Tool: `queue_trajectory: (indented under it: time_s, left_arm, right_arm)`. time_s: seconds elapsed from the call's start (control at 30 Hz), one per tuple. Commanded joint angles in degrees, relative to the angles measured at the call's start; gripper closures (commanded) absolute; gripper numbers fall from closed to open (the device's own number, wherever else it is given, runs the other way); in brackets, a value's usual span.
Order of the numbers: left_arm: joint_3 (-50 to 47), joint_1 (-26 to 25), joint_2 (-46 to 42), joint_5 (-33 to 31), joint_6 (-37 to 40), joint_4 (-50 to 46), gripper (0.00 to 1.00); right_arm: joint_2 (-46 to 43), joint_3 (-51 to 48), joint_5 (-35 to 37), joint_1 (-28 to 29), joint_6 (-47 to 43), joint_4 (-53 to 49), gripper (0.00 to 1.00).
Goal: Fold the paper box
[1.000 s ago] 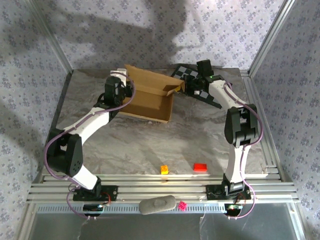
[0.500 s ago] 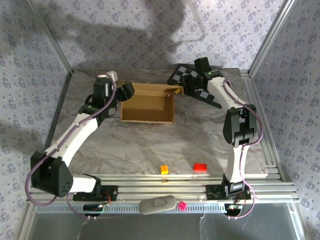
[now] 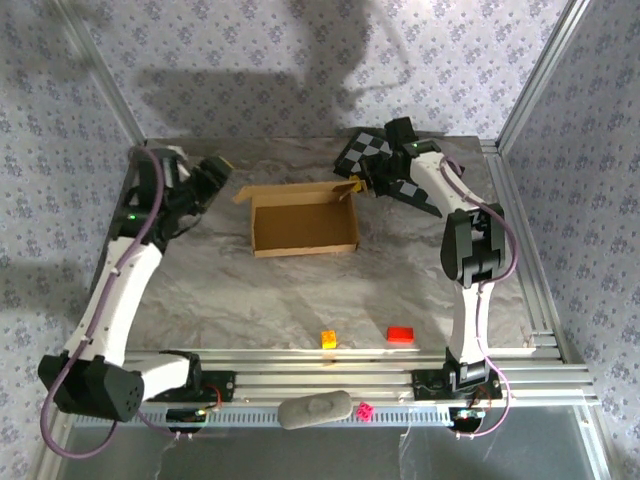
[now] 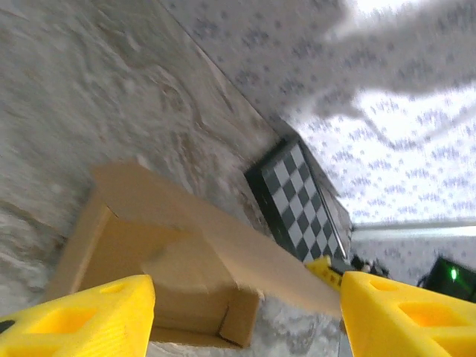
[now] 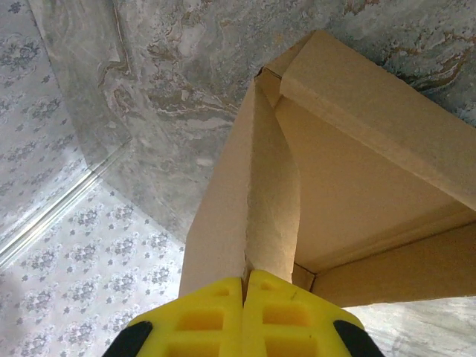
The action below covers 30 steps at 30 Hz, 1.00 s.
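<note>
Moved: left arm (image 3: 125,270) had swung off the paper box (image 3: 305,222) to the upper left of the overhead frame. The box, tipped up a second before, now lay flat with its open side up.
Left jaws: spread wide with nothing between them. Their yellow fingers (image 4: 82,316) sat at the bottom corners of the left wrist view, with the box (image 4: 178,260) well beyond them.
Right jaws: pressed together on a thin cardboard flap (image 5: 260,186) at the box's right end, holding the same corner as before.
Box: upper centre of the bench (image 3: 300,290) in the overhead frame. It was a shallow brown tray with its walls standing and a small flap poking out at its upper left corner.
Checkered board (image 3: 365,152): just past the box's upper right corner, under the right arm (image 3: 470,240). It may have touched the box, but the arm hid the spot.
Bricks: a yellow brick (image 3: 328,339) and a red brick (image 3: 401,334) lay at the lower centre, well apart from the box.
</note>
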Motion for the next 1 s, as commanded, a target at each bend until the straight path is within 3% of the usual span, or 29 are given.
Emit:
queue_trajectory:
  time_s: [0.0,0.1,0.23,0.33,0.53,0.97]
  left_arm:
    - [5.68,6.07,6.81,7.55,3.25,-8.41,0.34]
    - [11.77,6.94,17.25,10.20,8.64,-15.08,0.32]
    - [11.91,6.24,23.47,14.90,4.36,-9.76,0.30]
    - [13.26,3.37,26.54,14.93,3.05,-9.77,0.30]
    - [10.90,0.47,28.43,15.05,-2.75,-3.75,0.32]
    - [11.10,-1.98,29.29,16.62,-6.34,-2.35,0.33]
  right_arm:
    - [0.90,3.43,-0.09,0.11,-3.39,-2.89,1.00]
    - [1.44,4.46,-0.31,0.24,-4.36,-4.00,1.00]
    - [1.44,4.21,-0.37,0.32,-4.71,-4.11,1.00]
    - [1.44,4.08,-0.30,0.33,-4.30,-3.54,1.00]
    - [1.86,4.52,-0.34,0.43,-4.01,-3.31,1.00]
    - [2.15,4.43,-0.32,0.51,-3.10,-2.65,1.00]
